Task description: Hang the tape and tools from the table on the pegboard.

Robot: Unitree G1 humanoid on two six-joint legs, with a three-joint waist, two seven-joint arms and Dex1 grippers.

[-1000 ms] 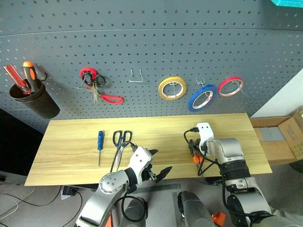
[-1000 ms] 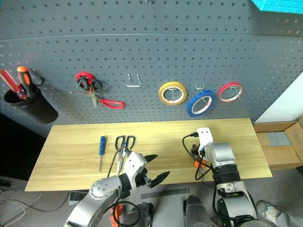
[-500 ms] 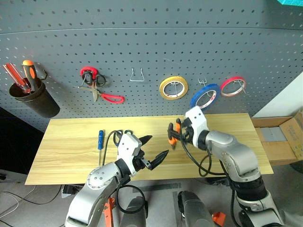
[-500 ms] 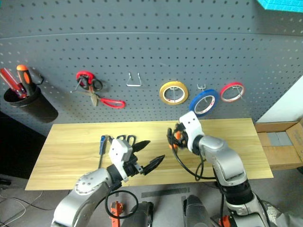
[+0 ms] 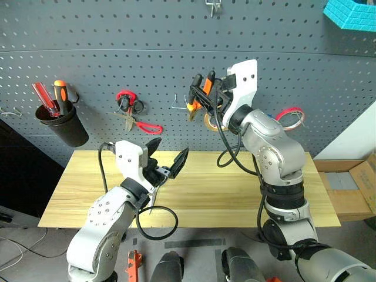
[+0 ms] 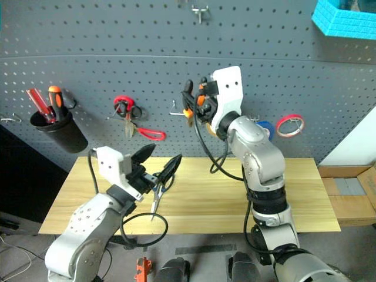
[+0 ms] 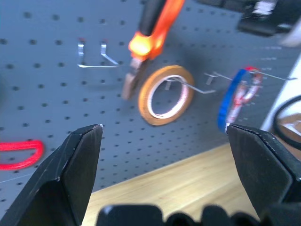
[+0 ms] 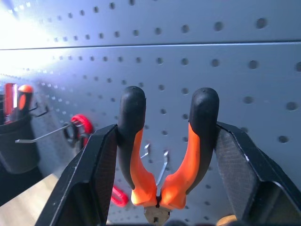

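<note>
Gripping the pliers (image 8: pixel 162 155) by both orange-and-black handles, the right gripper (image 6: pixel 202 103) has risen from the table (image 5: pixel 247 194) to the pegboard (image 6: pixel 88 41) within the last second. Its 2 fingers press the outside of the handles, and the nose points down at the bare wire hook (image 7: pixel 96 59) between the red-handled snips (image 5: pixel 138 117) and the yellow roll (image 7: pixel 164 94). That lift finishes the pickup, so what remains for this tool is probably slipping its handles over the hook.

The left gripper (image 5: pixel 167 158) has also come up off the table and hovers over it with its fingers spread wide and nothing between them. The scissors (image 6: pixel 157 191) lie on the wood just below it, not yet hung. The blue tape (image 7: pixel 235 96) already hangs on its hook beside the thin red roll (image 5: pixel 289 116).
</note>
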